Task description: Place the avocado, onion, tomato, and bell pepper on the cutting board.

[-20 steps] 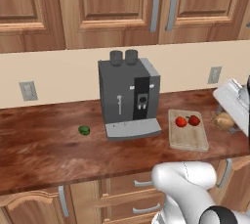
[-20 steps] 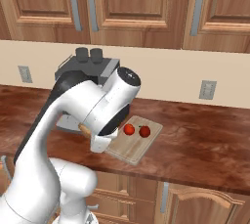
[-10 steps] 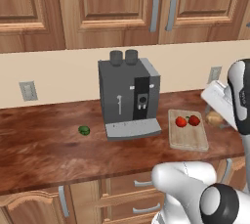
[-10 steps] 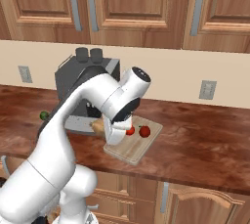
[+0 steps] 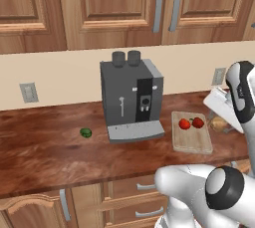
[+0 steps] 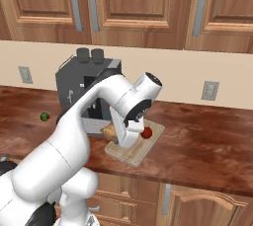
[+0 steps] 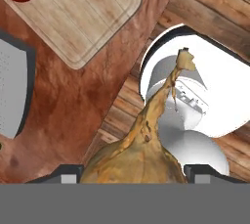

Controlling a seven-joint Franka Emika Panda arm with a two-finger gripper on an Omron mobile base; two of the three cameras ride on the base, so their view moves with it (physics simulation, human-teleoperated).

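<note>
In the hand view we see only the top edges of the two dark fingertips (image 7: pixel 66 168); the pincer (image 7: pixel 132 169) is pinching the tan, yellowish-brown onion (image 7: pixel 139 162) with a thin pointed stalk. The white arm hides part of this bulb in the right base view. The pale wooden cutting board (image 5: pixel 191 140) lies on the dark reddish-brown surface (image 5: pixel 45 145). On it rest the smooth red tomato (image 5: pixel 184 124) and the red bell pepper (image 5: pixel 198 122); its green stem is hard to make out. The small dark green avocado (image 5: pixel 85 132) sits well apart, left of the grey coffee machine (image 5: pixel 130 100).
</note>
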